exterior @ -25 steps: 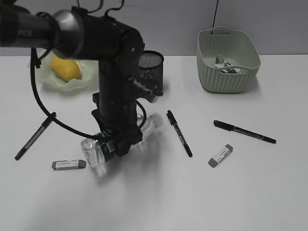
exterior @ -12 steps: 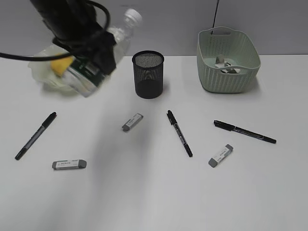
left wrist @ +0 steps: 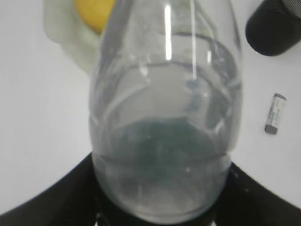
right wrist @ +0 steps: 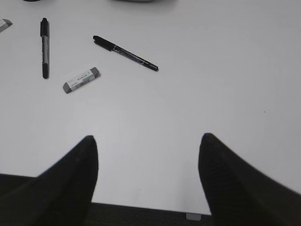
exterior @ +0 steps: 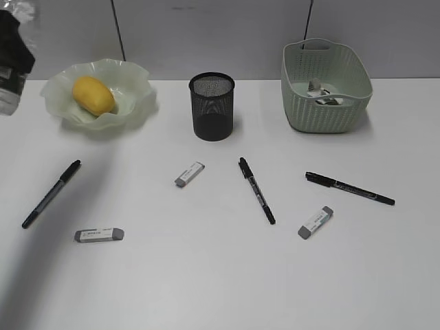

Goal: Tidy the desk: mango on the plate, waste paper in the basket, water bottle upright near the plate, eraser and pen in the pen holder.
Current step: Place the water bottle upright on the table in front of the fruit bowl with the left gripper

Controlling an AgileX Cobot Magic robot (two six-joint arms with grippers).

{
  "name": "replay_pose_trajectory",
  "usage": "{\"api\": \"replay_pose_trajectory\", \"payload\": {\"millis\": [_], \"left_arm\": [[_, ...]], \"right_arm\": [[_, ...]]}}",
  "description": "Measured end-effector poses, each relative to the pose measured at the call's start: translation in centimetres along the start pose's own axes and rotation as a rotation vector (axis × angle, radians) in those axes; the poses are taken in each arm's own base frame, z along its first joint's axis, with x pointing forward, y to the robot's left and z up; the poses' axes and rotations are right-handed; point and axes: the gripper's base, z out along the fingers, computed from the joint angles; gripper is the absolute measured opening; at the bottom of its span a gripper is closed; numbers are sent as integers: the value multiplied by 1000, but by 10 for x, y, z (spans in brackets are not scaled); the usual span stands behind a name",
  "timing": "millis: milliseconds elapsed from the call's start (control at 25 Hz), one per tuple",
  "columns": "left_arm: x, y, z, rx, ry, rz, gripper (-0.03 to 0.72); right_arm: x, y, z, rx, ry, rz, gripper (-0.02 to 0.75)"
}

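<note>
White, matte and flat, the worktop (exterior: 220, 275) is sitting under grey wall panels. At the far left edge of the exterior view the left gripper (exterior: 12, 58) is hanging above the surface, closed around the small clear plastic water bottle (left wrist: 167, 117); the left wrist view is showing the smooth, ribbed bottle wall filling the space between the dark jaws, its long axis running away from the camera. The pale green translucent plate (exterior: 103, 96) with its wavy ruffled rim is lying just right of the held bottle, and the smooth yellow-orange oval mango (exterior: 93, 94) is resting in it. The coming placement appears to depend on standing the bottle upright on bare worktop near that rim, on the left arm's side.

The right gripper (right wrist: 148, 155) is empty, with its jaws standing wide apart above the near worktop.

The black wire-mesh cylindrical pen holder (exterior: 212, 106) is standing far centre. Three slim black pens (exterior: 256, 190) and three small grey-ended rectangular erasers (exterior: 189, 174) are lying scattered flat. The crumpled white waste paper (exterior: 320, 93) is lying in the pale green woven-textured basket (exterior: 326, 113) at far right.
</note>
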Motion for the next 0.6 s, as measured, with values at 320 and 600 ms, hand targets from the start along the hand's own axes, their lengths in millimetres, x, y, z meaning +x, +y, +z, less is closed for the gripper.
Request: {"api": "replay_pose_trajectory", "payload": {"millis": [320,600], "left_arm": [[60,16,10,-81,-350,-148,491],[91,29,37,-201,-602,-214,491]], "right_arm": [[0,0,0,0,0,0,529],[0,0,0,0,0,0,529]]}}
